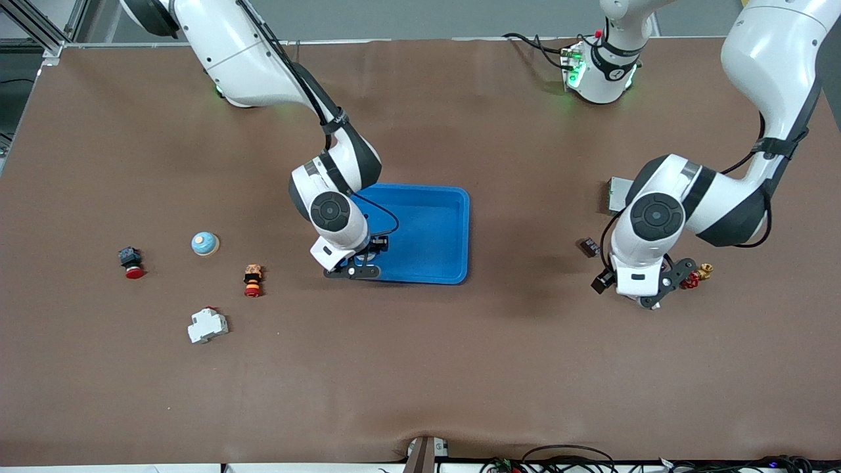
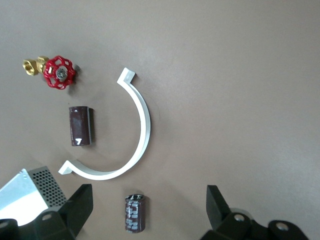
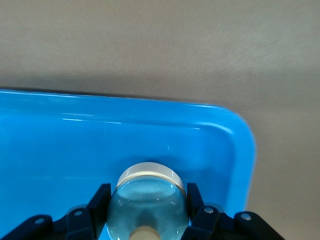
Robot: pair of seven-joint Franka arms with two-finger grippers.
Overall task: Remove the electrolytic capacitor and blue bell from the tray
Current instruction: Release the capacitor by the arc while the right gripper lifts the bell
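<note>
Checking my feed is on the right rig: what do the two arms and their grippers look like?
Both arms have glossy white shells with black joint bands, round dark-grey joint caps and black cables along them. The left gripper and right gripper have black fingers on white hands. Green lights glow at the bases.

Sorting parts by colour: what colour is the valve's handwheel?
Red, on a brass body; the valve shows best in the left wrist view.

No writing can be made out anywhere; the capacitor lying between the left gripper's spread fingers carries pale print on its dark sleeve, too small to read, and the brown block farther out shows only glare
</note>
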